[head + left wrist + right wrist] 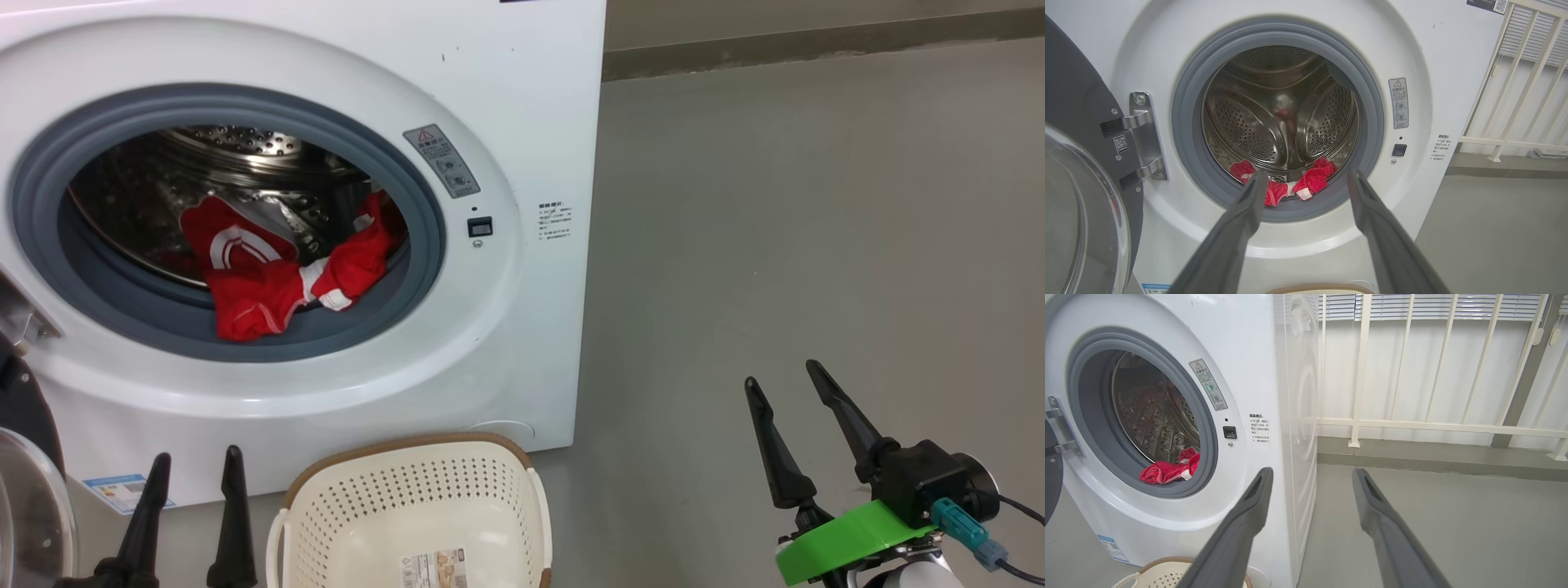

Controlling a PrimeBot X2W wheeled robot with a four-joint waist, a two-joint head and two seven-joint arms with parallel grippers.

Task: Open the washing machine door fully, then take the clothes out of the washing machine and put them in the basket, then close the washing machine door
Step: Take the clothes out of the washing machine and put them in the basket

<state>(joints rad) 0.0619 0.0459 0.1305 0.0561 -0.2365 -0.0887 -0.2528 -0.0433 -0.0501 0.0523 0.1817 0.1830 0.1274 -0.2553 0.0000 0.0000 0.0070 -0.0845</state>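
Note:
The white washing machine (522,122) (1425,49) (1241,355) stands with its door (20,490) (1073,122) swung out to the left on its hinge. Red clothes (261,286) (1314,179) (1167,471) with white trim lie at the front bottom of the steel drum, partly over the grey rubber ring. The cream basket (367,457) (1163,575) sits on the floor in front of the machine. My left gripper (196,454) (1306,173) is open and empty, below the drum opening and left of the basket. My right gripper (780,374) (1311,470) is open and empty over the floor, right of the machine.
Grey floor (816,204) stretches to the right of the machine. A white railing (1359,375) (1515,81) and a low kerb (816,41) stand behind it. The open door takes up the space at the left.

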